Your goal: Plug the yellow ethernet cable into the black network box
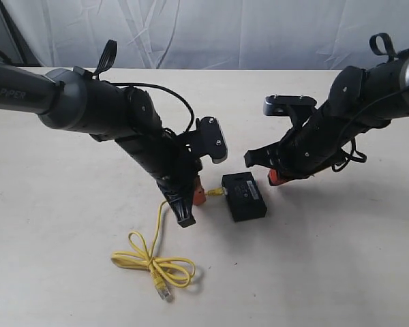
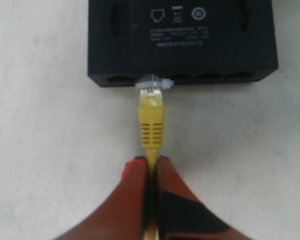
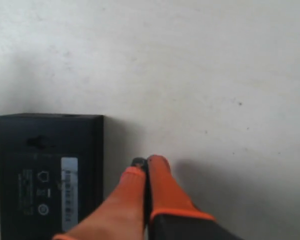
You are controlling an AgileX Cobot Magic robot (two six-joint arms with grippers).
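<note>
We record one pale bench (image 1: 61, 225), lightly speckled, with a white draped sheet (image 1: 211, 30) behind its far edge. Near the bench's middle lies the box (image 1: 245, 196), flat, black, with a pale label strip and small white markings on top. On its left side we see the cable (image 1: 153, 262), yellow: one clear plug sits at a port mouth in the box's side face, its yellow boot just behind, though we cannot tell whether it is fully seated. From there the cord runs down toward the near edge into a loose looped bundle, its other clear plug lying free on the bench. The left gripper (image 2: 151, 161) has its orange fingers (image 2: 132, 200) pressed together, pinching the cable just behind the boot. The right gripper (image 3: 144, 164) rests just beside the box's opposite side, its orange fingers (image 3: 162, 185) pressed together on nothing that we can see; whether they touch the box we cannot tell. In the exterior view both black arms lean in over the scene, and the left arm covers part of the cord. In the left wrist view the far part of the box is cut off; the other ports along its face read only as dark blurred recesses. The printed markings are too small to read.
</note>
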